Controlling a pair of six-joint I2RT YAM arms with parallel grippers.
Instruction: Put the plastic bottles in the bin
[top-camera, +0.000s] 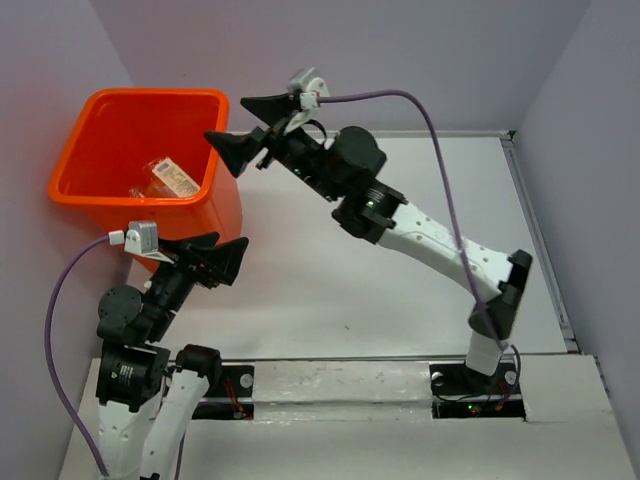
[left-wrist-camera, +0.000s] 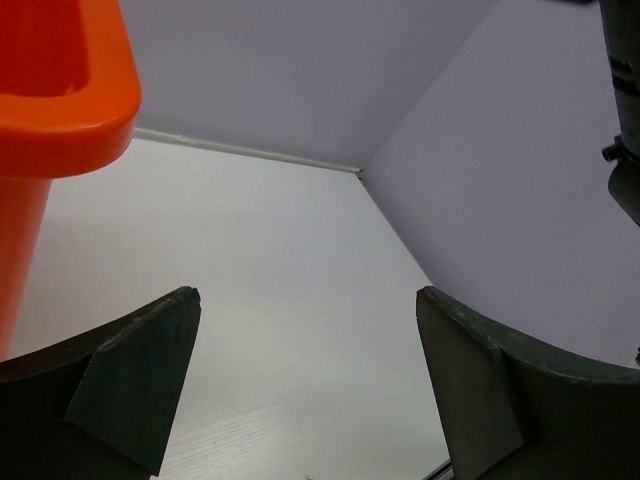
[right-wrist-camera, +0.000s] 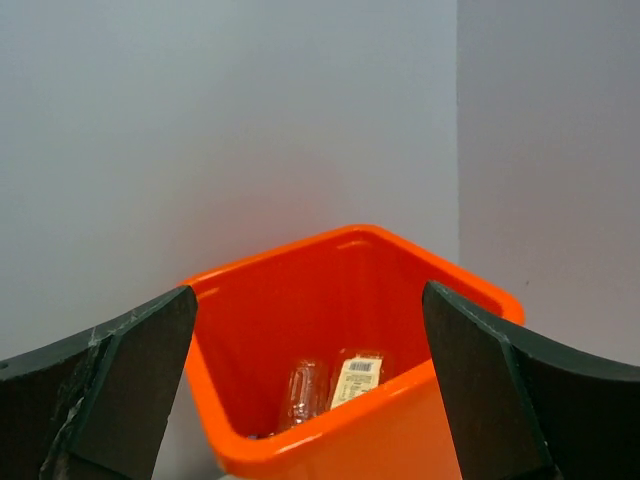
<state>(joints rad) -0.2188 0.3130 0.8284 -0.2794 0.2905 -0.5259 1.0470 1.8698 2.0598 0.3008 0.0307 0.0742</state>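
Note:
The orange bin (top-camera: 150, 95) stands at the table's far left corner. Inside it lie clear crushed plastic bottles (top-camera: 165, 178), one with a tan label. The right wrist view shows a bare bottle (right-wrist-camera: 305, 392) beside the labelled one (right-wrist-camera: 358, 378) on the floor of the bin (right-wrist-camera: 330, 440). My right gripper (top-camera: 225, 118) hangs open just right of the bin's rim, pointing into it, with nothing between its fingers (right-wrist-camera: 308, 290). My left gripper (top-camera: 232, 262) is open and empty near the bin's front right corner, facing bare table (left-wrist-camera: 308, 295). The bin's rim (left-wrist-camera: 70, 110) is at its left.
Grey walls close in the white table at the back and on both sides. A raised strip runs along the table's right edge (top-camera: 535, 230). Part of the right arm (left-wrist-camera: 625, 100) shows at the upper right of the left wrist view.

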